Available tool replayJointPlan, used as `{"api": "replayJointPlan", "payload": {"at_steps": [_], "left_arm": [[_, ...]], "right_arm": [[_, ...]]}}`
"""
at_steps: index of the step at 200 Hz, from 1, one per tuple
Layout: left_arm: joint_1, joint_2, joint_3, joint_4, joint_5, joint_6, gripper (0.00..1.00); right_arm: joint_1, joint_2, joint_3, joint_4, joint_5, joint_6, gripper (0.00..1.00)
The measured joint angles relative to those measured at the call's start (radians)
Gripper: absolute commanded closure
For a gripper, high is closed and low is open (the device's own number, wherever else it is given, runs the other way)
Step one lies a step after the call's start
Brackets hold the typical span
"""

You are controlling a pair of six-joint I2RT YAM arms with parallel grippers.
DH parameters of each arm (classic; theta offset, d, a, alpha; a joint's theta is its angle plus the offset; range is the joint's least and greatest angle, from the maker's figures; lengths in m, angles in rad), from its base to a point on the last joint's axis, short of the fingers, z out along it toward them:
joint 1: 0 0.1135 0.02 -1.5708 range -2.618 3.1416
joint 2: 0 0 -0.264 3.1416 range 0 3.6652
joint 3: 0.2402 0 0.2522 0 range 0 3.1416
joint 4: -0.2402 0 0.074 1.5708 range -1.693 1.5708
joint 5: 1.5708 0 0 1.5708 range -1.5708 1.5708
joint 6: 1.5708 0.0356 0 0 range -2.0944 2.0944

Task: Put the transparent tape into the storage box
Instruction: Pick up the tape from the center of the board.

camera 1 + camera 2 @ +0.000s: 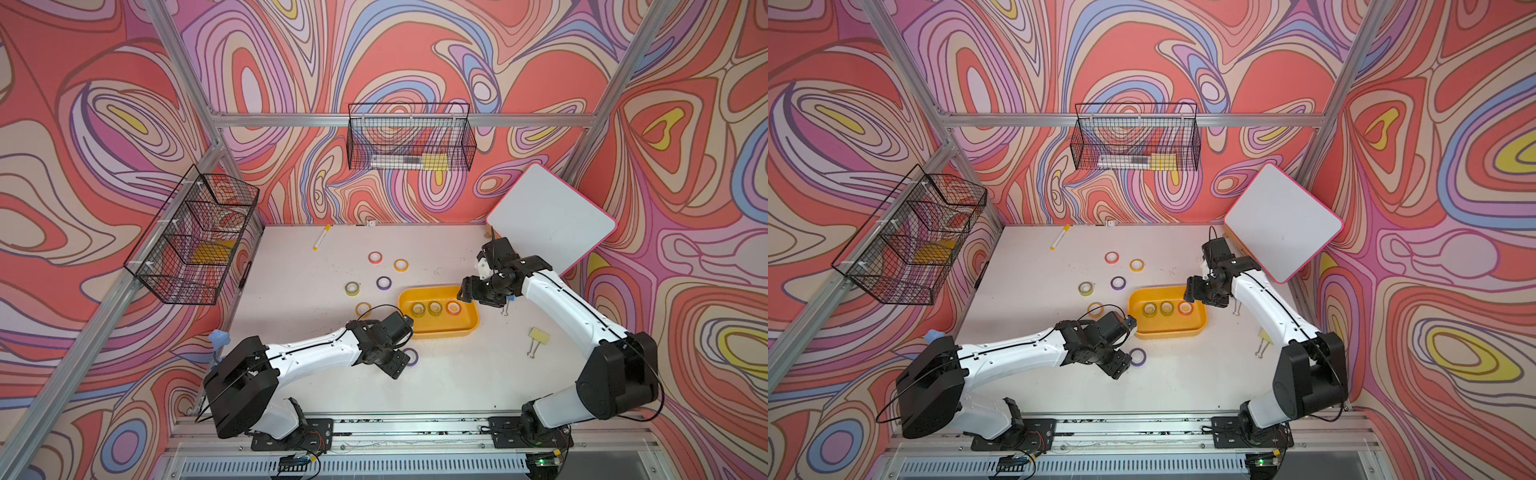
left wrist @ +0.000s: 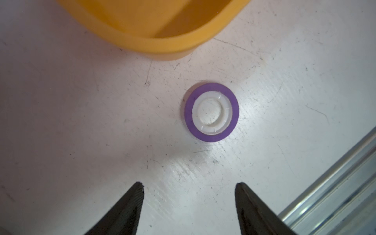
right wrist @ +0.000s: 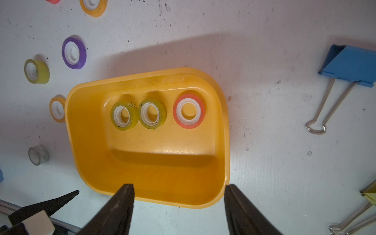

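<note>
The storage box (image 1: 465, 328) (image 1: 1196, 326) (image 3: 146, 179) is a yellow-orange tray mid-table holding two yellow-green rolls (image 3: 124, 116) and an orange-red roll (image 3: 189, 110). A clear greyish transparent tape roll (image 3: 38, 154) stands on the table beside the box; the left arm hides it in both top views. My left gripper (image 1: 399, 371) (image 1: 1119, 372) (image 2: 189, 185) is open and empty, a little short of a purple roll (image 2: 211, 112) lying flat near the box's corner. My right gripper (image 1: 463, 293) (image 1: 1188, 293) (image 3: 179, 186) hangs open and empty over the box's right end.
Loose rolls lie behind the box: pink (image 1: 375, 257), orange (image 1: 400, 265), purple (image 1: 383, 283), yellow-green (image 1: 352, 288), orange (image 1: 363, 308). Binder clips (image 3: 348, 65) (image 1: 538, 334) lie to the right. A marker (image 1: 322, 237), a tilted whiteboard (image 1: 550, 220) and wire baskets (image 1: 409, 137) (image 1: 195, 237) line the back and left.
</note>
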Motion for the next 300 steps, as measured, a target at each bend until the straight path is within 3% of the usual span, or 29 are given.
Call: {"api": "replayJointPlan", "payload": {"at_steps": [81,151,245,300], "left_arm": [[-0.021,0.059,-0.116,0.319,-0.016,0.065,0.23],[-0.034,0.118,-0.138,0.449,-0.040,0.080,0.22],[-0.073,0.146,-0.095,0.404,-0.058,0.077,0.34],[-0.106,0.164,-0.051,0.318,-0.094,0.068,0.33]], "right_arm": [[0.000,-0.007,-0.010,-0.005,-0.002,0.000,0.29],[0.000,-0.007,-0.011,-0.006,-0.005,0.001,0.29],[0.000,-0.024,-0.011,-0.007,-0.005,0.000,0.29],[0.000,-0.026,-0.012,-0.007,-0.005,-0.009,0.29]]}}
